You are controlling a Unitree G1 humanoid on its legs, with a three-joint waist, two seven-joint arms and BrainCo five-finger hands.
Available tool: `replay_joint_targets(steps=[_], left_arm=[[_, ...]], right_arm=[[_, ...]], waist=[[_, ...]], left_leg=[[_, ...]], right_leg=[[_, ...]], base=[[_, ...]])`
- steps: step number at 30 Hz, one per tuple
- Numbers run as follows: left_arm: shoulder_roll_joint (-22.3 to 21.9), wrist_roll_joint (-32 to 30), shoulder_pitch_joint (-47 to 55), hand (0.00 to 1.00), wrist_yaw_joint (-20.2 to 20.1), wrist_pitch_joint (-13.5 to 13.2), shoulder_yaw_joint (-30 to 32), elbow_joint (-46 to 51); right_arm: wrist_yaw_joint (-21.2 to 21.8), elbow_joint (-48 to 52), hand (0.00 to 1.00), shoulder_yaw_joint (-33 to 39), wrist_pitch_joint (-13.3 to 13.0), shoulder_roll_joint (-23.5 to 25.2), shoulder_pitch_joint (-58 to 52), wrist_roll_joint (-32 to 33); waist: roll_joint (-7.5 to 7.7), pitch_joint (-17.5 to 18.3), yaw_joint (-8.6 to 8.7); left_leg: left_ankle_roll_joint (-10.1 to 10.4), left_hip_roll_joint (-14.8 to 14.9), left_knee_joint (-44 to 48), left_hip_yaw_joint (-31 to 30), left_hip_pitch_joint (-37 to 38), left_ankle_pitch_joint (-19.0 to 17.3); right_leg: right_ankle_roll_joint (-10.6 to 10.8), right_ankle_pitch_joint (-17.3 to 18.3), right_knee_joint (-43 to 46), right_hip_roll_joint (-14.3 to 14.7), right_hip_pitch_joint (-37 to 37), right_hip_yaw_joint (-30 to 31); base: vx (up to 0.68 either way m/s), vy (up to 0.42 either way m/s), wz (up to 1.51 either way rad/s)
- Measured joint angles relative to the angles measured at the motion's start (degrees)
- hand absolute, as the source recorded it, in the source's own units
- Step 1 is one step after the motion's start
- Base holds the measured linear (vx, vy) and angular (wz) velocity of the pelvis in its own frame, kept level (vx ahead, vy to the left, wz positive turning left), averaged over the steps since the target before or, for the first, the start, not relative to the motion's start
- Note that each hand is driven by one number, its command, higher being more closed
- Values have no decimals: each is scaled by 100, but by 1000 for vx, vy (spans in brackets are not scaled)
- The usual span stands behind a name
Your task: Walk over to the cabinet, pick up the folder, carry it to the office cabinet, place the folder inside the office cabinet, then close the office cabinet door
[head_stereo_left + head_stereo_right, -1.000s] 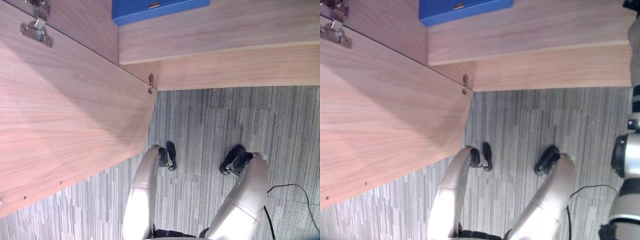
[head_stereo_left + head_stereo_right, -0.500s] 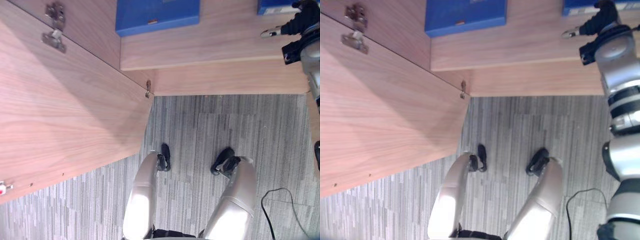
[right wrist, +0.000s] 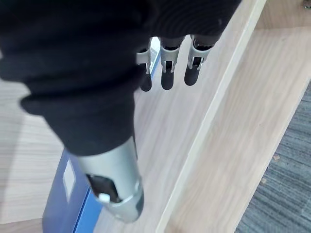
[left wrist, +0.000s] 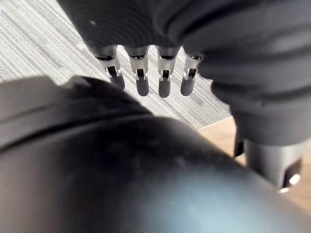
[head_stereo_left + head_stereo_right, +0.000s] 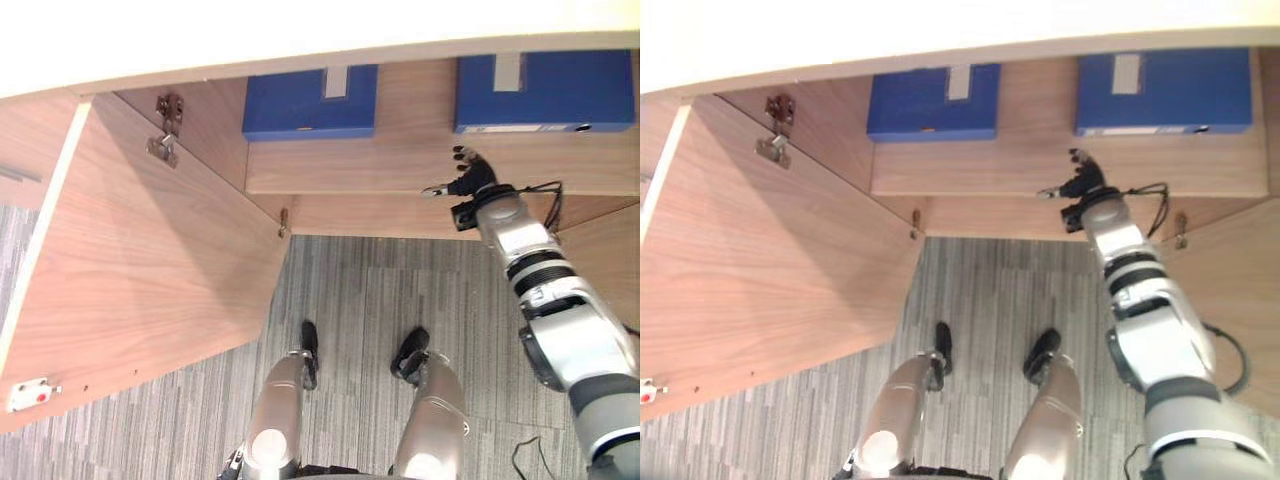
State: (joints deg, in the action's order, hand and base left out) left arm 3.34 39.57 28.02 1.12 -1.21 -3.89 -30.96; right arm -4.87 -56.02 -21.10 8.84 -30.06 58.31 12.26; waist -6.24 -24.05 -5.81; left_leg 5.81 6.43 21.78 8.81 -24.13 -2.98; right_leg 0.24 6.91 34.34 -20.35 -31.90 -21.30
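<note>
Right hand (image 5: 469,181) has shifted along shelf (image 5: 350,160), fingers straight, near folder (image 5: 545,90).

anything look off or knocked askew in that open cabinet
Nothing stands out. The left folder and the right folder sit square and apart on the shelf. The door stands wide open and looks intact. The right hand is open near the shelf's front edge, holding nothing.

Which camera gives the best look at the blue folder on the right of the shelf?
The right eye view: the right folder shows whole, label included, beyond the right hand. The left eye view has it too, near the picture's edge. The right wrist view catches a blue edge past the fingers, likely the same folder.
</note>
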Motion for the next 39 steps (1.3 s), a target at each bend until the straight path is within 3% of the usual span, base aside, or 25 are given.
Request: replay_joint_targets(steps=[6, 9, 10, 13, 16, 17, 18, 21, 23, 26, 31, 32, 33, 35, 36, 39], left_arm=[[-27, -140, 46, 0, 5, 48, 334, -53], [-102, -188, 37, 0, 27, 81, 552, -66], [-152, -268, 22, 0, 79, 83, 668, -119], [-292, -354, -35, 0, 129, 76, 916, -125], [-566, -413, -445, 0, 167, 57, 1327, -418], [-666, -529, -565, 0, 201, 35, 1576, -542], [-669, -584, -619, 0, 237, 10, 1704, -656], [-672, -661, -854, 0, 368, 10, 1980, -1073], [-654, -851, -999, 0, 402, -12, 2229, -1380], [-659, -1083, -1300, 0, 401, -45, 2566, -1711], [-678, -1613, -1938, 0, 379, -108, 2585, -2038], [-718, -1662, -2037, 0, 376, -121, 2581, -2034], [-725, -1693, -2177, 0, 327, -125, 2444, -2019], [-725, -1706, -2152, 0, 333, -168, 2472, -1916], [-719, -1717, -2085, 0, 344, -146, 2477, -1916], [-716, -1725, -1993, 0, 344, -124, 2468, -1916]], right_arm=[[-75, -237, 0, 1081, 2, 842, -772, -3], [-223, -224, 0, 1765, -44, 1493, -1557, -4], [-336, -222, 0, 2077, -71, 1893, -2092, -8], [-440, -204, 0, 2507, -122, 2459, -3009, -7], [-541, -198, 0, 3001, -204, 3104, -4454, 93], [-566, -130, 0, 3117, -420, 3261, -5004, 299], [-608, 175, 0, 3129, -588, 3340, -5273, 468], [-688, 163, 0, 3566, -785, 3294, -5644, 498], [-730, 171, 0, 3798, -801, 3285, -5902, 468], [-836, 194, 0, 4318, -816, 3296, -6166, 713], [-898, 478, 0, 4702, -855, 3233, -6562, 907], [-899, 501, 0, 4721, -861, 3231, -6598, 907], [-906, 539, 0, 4929, -856, 3295, -6673, 898], [-921, 615, 0, 4942, -837, 3370, -6756, 876], [-913, 747, 0, 4951, -843, 3426, -6837, 843], [-932, 1141, 0, 4989, -835, 3456, -6941, 686]], waist=[[23, 346, -23], [33, 459, -31], [41, 564, -41], [64, 758, -48], [97, 1009, -9], [136, 1113, -2], [222, 1151, 25], [299, 1460, 51], [469, 1713, 168], [549, 1971, 236], [497, 1943, 491], [494, 1942, 545], [400, 1902, 659], [449, 1898, 645], [458, 1906, 643], [409, 1916, 675]], left_leg=[[13, 50, -430, 100, 470, 119], [20, 131, -458, 202, 803, 69], [51, 211, -451, 277, 962, 6], [63, 324, -421, 375, 1191, -100], [100, 620, -194, 589, 1527, -417], [29, 700, 18, 586, 1605, -631], [-183, 640, 189, 294, 1622, -885], [64, 371, 228, -401, 1843, -1264], [61, 374, -75, -161, 2132, -1270], [40, 375, -410, 332, 2460, -1254], [24, 233, -880, 1537, 3169, -1157], [14, 229, -967, 1750, 3307, -1151], [9, 251, -1093, 2033, 3508, -1147], [33, 169, -1169, 2311, 3763, -1157], [68, 119, -1124, 2496, 3936, -1182], [57, 302, -923, 2684, 4037, -1180]], right_leg=[[15, -111, -389, 168, 401, -41], [21, -113, -520, 282, 747, -34], [27, -117, -610, 404, 910, -15], [29, -123, -749, 578, 1140, 37], [54, -126, -954, 935, 1466, 239], [40, -135, -983, 1088, 1495, 444], [-9, -146, -999, 1215, 1501, 703], [55, -207, -1107, 1499, 1532, 1118], [94, -390, -1499, 1703, 1693, 1372], [70, -770, -2021, 1928, 1753, 1784], [-22, -1211, -2164, 2240, 1671, 2533], [-61, -1227, -2172, 2251, 1661, 2455], [-491, -709, -1804, 1962, 1563, 1564], [-495, -333, -1276, 1386, 1499, 400], [-581, -394, -1132, 1182, 1567, -75], [-578, -183, -1120, 1280, 1621, -273]], base=[[61, 16, -9], [54, -12, -13], [49, -26, -24], [37, -18, -26], [36, -11, -58], [14, 51, -102], [-17, 102, -119], [-25, 127, -89], [27, 93, -93], [73, 105, -100], [89, 89, -121], [16, 66, -134], [13, 56, -91], [71, 91, -88], [99, 65, -106], [126, -49, -61]])
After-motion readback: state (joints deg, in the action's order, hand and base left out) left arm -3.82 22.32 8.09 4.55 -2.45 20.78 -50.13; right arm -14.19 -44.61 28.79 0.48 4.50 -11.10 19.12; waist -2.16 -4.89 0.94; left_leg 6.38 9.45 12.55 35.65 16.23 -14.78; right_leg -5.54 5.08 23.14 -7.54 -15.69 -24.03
